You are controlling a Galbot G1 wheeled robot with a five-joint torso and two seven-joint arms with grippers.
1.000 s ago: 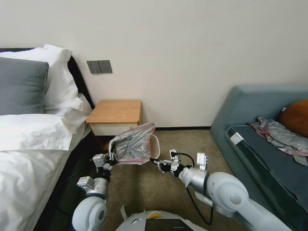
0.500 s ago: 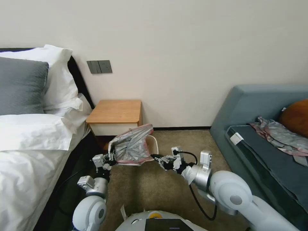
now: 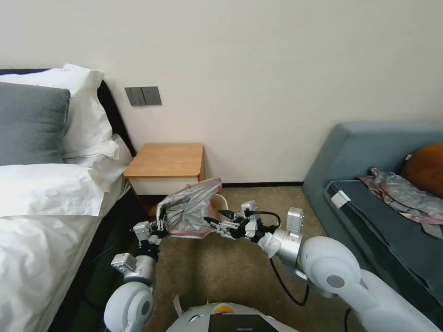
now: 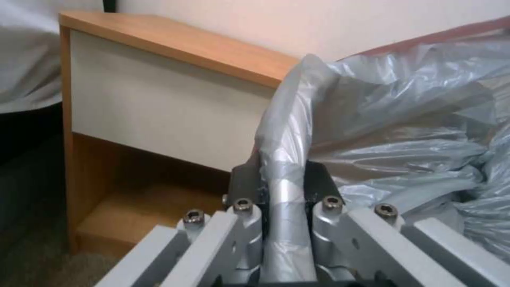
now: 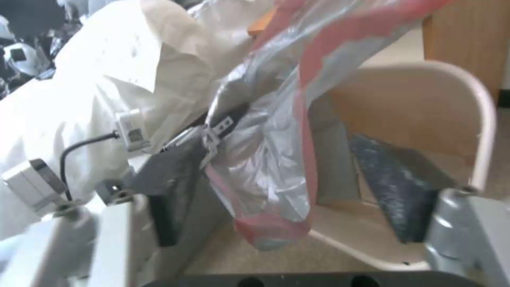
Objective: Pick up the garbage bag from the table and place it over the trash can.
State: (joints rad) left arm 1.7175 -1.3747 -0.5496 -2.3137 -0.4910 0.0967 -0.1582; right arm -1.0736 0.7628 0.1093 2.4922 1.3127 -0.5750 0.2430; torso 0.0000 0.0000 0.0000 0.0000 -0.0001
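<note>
Pinching a twisted fold of the garbage bag [image 4: 284, 207], our left gripper [image 3: 159, 226] keeps it draped over the trash can [image 3: 223, 204] on the carpet, just beside the table [image 3: 164, 160]. Our right gripper [image 3: 213, 216] has its fingers spread wide around the bag's pink rim band, at the bin's opening.
</note>
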